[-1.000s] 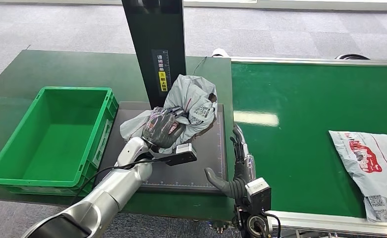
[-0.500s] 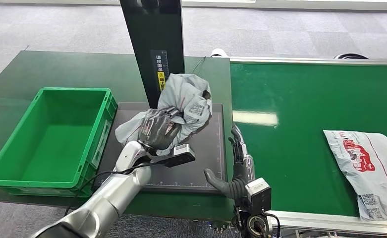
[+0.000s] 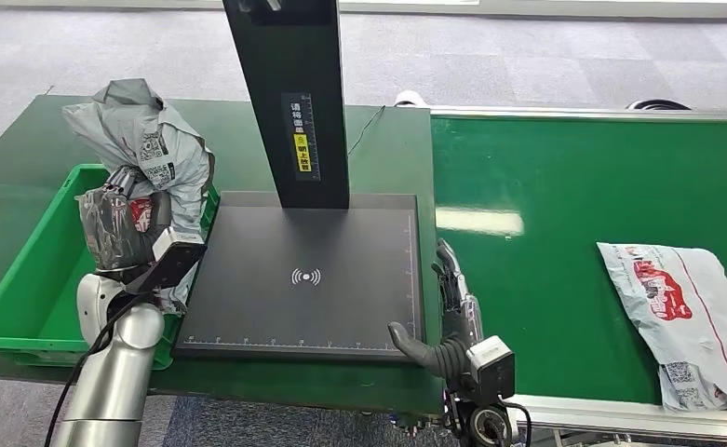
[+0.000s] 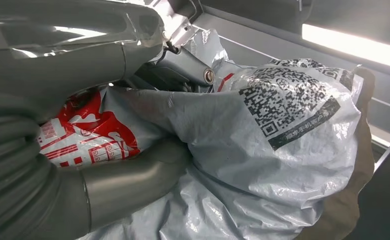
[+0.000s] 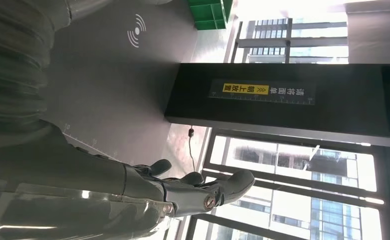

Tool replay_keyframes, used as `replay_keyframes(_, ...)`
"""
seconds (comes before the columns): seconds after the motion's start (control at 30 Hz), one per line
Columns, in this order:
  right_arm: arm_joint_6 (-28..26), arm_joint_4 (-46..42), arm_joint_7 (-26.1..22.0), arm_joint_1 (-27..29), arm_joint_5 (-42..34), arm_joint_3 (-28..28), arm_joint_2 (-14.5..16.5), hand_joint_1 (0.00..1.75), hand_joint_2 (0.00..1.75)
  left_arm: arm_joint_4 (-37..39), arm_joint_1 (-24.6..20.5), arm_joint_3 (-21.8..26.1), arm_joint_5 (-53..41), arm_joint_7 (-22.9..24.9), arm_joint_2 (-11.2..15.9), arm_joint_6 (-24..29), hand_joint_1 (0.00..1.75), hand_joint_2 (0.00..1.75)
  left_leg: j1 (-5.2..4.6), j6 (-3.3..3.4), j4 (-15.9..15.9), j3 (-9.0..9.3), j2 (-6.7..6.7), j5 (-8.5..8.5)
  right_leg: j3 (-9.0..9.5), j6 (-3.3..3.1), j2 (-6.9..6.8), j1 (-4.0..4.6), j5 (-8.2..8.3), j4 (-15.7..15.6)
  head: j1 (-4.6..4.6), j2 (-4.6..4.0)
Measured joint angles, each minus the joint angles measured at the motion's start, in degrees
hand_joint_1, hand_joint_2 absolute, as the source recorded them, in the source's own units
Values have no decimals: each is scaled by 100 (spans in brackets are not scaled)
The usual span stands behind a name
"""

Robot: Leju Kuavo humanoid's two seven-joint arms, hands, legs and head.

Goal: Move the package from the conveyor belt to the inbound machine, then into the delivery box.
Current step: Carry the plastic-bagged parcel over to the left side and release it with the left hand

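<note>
My left hand (image 3: 117, 228) grips a crumpled grey package (image 3: 145, 140) and holds it up over the right part of the green delivery box (image 3: 24, 279). Up close, the thumb and fingers (image 4: 133, 175) wrap the grey plastic package (image 4: 262, 150), whose QR label and red print face out. The dark scanning pad of the inbound machine (image 3: 308, 279) lies bare, with its black post (image 3: 294, 93) behind. My right hand (image 3: 448, 312) hovers open at the pad's right edge, fingers (image 5: 207, 192) spread, holding nothing. A second grey package (image 3: 680, 312) lies on the green conveyor belt (image 3: 564, 186).
The green table (image 3: 43, 140) carries the box and the pad. The belt's metal front rail (image 3: 639, 414) runs along the near right. Grey carpet floor lies beyond the table.
My left arm has lifted the package off the scanning pad and swung it left, over the green box. The second package has drifted slightly left on the belt. My right hand has stayed put.
</note>
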Motion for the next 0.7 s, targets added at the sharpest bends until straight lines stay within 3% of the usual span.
replay_keyframes(0.4, 37, 5, 0, -27, 19, -75, 34, 0, 175, 10, -55, 3, 36, 220, 139, 151, 175, 175, 2, -3, -1, 0, 1, 2, -3, -2, 1, 4, 1, 0, -1, -1)
replay_keyframes(0.7, 61, 20, 0, -27, 18, -98, 34, 0, 175, 591, -591, 290, -218, 611, 470, 73, 175, 175, 4, -7, 0, 0, -2, 7, -2, -3, 0, 5, 2, 1, 0, 0)
